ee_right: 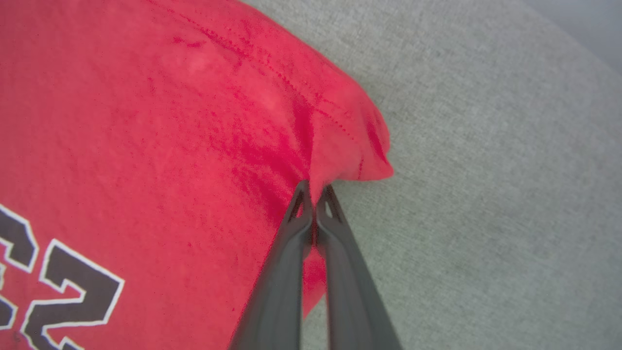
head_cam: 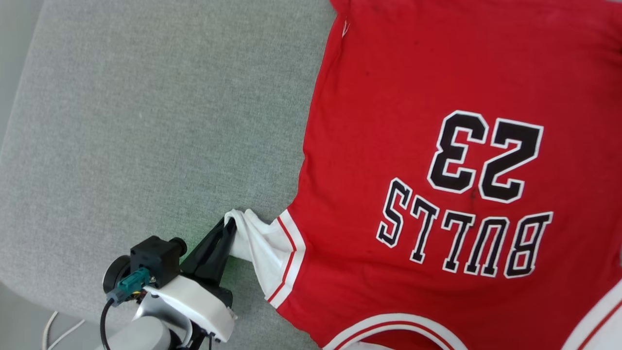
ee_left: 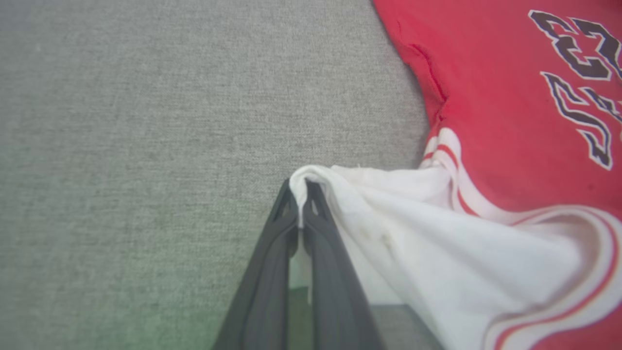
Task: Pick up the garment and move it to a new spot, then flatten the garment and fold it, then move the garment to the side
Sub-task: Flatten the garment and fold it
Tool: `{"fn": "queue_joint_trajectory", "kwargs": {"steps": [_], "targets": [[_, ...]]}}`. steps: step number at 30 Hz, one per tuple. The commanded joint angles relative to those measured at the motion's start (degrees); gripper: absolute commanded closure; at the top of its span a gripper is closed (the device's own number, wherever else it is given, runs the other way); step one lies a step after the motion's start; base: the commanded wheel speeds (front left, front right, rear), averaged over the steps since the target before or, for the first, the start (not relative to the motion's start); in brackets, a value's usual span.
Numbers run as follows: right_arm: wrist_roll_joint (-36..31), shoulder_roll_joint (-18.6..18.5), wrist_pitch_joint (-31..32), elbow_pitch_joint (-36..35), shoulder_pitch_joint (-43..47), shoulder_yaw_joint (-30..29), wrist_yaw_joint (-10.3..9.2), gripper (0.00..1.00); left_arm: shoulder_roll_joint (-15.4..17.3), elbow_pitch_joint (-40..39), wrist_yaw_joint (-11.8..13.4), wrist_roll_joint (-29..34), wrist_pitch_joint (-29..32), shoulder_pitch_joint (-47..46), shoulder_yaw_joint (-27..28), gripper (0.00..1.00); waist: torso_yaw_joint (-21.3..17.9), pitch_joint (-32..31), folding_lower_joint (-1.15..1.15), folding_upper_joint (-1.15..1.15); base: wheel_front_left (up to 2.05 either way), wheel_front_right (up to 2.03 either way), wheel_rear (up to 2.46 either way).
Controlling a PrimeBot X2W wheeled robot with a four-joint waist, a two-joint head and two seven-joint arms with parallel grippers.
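The garment (head_cam: 437,170), a red jersey with black "BULLS 23" lettering face up, lies spread over the right half of the head view. My left gripper (head_cam: 228,227) sits at the lower left, shut on the tip of its white sleeve (head_cam: 262,243). In the left wrist view the two dark fingers (ee_left: 282,233) pinch that white sleeve edge (ee_left: 413,228), and the cloth rises in a ridge from the gripper (ee_left: 302,194). In the right wrist view my right gripper (ee_right: 314,194) is shut on a red corner of the garment (ee_right: 340,141), which puckers upward at the pinch.
The garment rests on a grey fabric surface (head_cam: 146,121) with broad bare room to the left. That surface's left edge runs diagonally, with pale floor (head_cam: 19,311) and a white cable (head_cam: 58,330) beyond it at the lower left.
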Motion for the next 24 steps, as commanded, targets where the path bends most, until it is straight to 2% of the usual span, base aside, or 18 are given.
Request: {"fn": "queue_joint_trajectory", "kwargs": {"steps": [1,8,10,18,24], "targets": [[1.63,0.05,-1.3,-0.37,1.06,-0.03,-0.03,1.0,0.61,0.52,0.12,0.03,0.28,1.3,0.35,1.0,-1.61,-2.86,-0.01,0.0,0.0,0.0,0.0],[8.45,-4.77,-4.34,-5.14,8.34,3.19,-0.02,1.0,2.05,1.21,0.64,-1.58,0.26,4.62,1.14,1.0,-5.36,-9.78,-0.01,0.0,0.0,0.0,0.0],[10.82,-7.45,-4.84,-7.6,11.71,3.85,-0.02,1.0,2.76,1.31,0.94,-1.98,0.22,5.61,1.36,1.0,-6.53,-11.37,-0.01,0.0,0.0,0.0,0.0],[17.9,-19.65,-8.09,-19.67,30.75,5.25,-0.03,1.0,4.82,1.1,1.97,-3.5,0.38,9.35,1.79,1.0,-10.26,-17.17,-0.01,0.0,0.0,0.0,0.0],[20.79,-25.17,-13.23,-26.89,46.78,3.61,-0.03,1.0,5.9,0.52,2.64,-3.96,0.53,11.29,1.78,1.0,-12.13,-19.18,-0.01,0.0,0.0,0.0,0.0]]}}
